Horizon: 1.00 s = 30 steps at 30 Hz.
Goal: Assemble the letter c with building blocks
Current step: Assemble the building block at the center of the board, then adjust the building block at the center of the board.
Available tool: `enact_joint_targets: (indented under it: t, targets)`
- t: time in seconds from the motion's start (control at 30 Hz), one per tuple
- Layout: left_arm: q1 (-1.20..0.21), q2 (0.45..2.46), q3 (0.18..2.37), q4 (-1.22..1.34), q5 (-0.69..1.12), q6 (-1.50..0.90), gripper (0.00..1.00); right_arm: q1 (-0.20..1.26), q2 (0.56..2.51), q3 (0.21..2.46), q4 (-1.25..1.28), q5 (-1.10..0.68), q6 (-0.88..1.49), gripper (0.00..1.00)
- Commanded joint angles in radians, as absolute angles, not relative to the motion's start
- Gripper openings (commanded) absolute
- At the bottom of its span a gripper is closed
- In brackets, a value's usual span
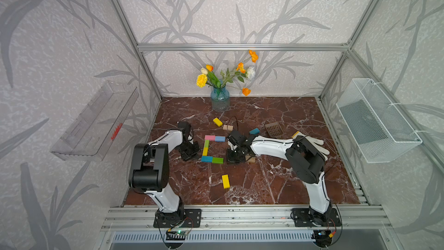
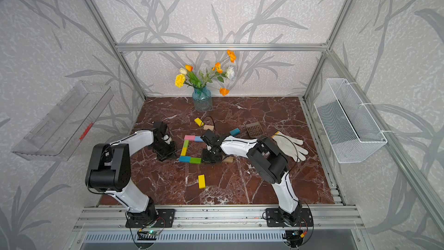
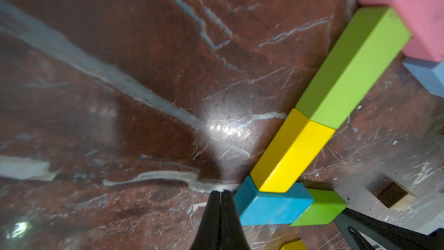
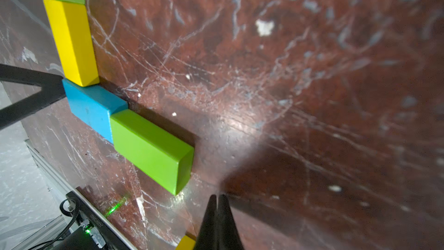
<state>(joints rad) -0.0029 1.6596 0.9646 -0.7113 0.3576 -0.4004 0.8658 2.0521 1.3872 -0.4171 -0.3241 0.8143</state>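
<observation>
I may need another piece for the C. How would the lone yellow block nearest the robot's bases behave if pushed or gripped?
The yellow block looks rigid and flat-sided, lying flat, so it should slide, not roll or tip. The marble tabletop is glossy, so an off-centre push would likely spin it. Its painted faces look smooth; a light grip might slip.
</observation>
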Motion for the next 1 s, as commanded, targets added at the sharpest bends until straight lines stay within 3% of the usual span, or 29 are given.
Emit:
enact_joint_targets:
  t: [0.0, 0.23, 0.6, 0.77, 0.97]
  targets:
    - [-0.006, 1.583, 0.964, -0.712, 0.321, -0.398, 0.12, 0.831, 1.955, 1.365, -0.497, -0.269, 0.752, 0.11]
    - [-0.016, 1.492, 0.945, -0.674, 0.347, -0.383, 0.22, 0.740, 1.827, 1.311, -0.585, -0.253, 0.647, 0.35]
    - [-0.116, 1.341, 0.908, -0.542, 0.398, -0.345, 0.43, 0.617, 1.727, 1.275, -0.763, -0.299, 0.051, 0.70]
    - [-0.155, 1.323, 0.907, -0.522, 0.415, -0.339, 0.50, 0.617, 1.725, 1.264, -0.792, -0.301, -0.139, 0.72]
    - [-0.179, 1.320, 0.908, -0.508, 0.425, -0.339, 0.51, 0.620, 1.730, 1.247, -0.758, -0.301, -0.244, 0.72]
